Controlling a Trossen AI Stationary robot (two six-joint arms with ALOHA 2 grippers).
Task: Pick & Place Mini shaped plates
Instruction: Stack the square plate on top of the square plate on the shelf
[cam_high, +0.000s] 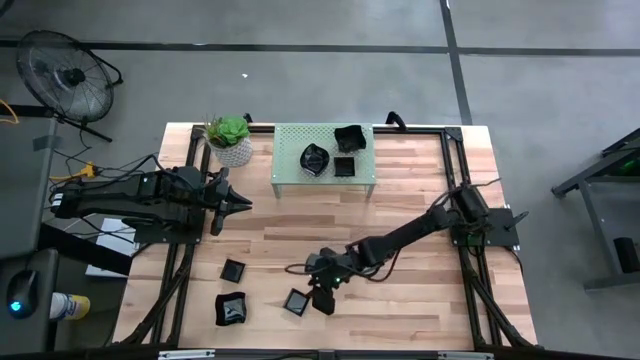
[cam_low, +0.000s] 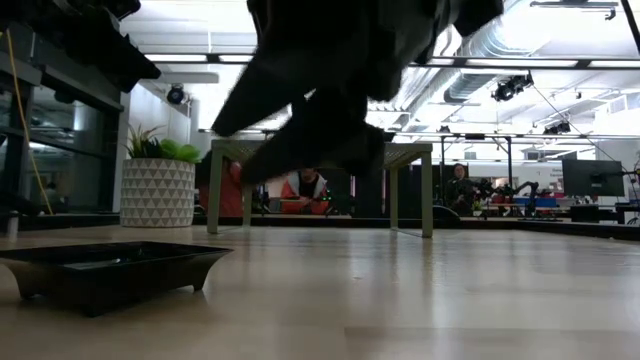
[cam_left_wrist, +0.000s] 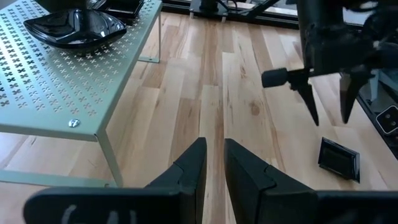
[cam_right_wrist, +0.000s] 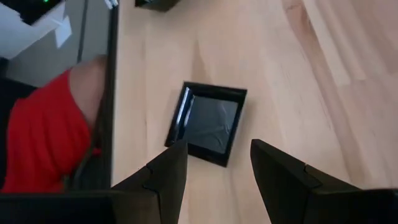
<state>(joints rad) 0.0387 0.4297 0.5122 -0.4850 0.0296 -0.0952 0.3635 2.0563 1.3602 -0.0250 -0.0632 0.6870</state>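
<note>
A small square black plate (cam_right_wrist: 208, 124) lies flat on the wooden table near its front edge (cam_high: 297, 302). My right gripper (cam_right_wrist: 217, 167) hovers open just above it, slanting down from the table's right, a finger on either side of the plate's near edge without touching it. Two more black plates (cam_high: 233, 270) (cam_high: 231, 308) rest on the table to its left. Three black plates (cam_high: 314, 158) (cam_high: 348, 137) (cam_high: 344, 167) sit on a green perforated stand (cam_high: 290, 180). My left gripper (cam_left_wrist: 214, 168) waits at the table's left with only a narrow gap between its fingers, holding nothing.
A white-potted green plant (cam_high: 230, 140) stands at the far left beside the stand. The stand's legs (cam_left_wrist: 109, 155) rise from the far middle of the table. Bare wood lies between the stand and the near plates. People show in the room beyond.
</note>
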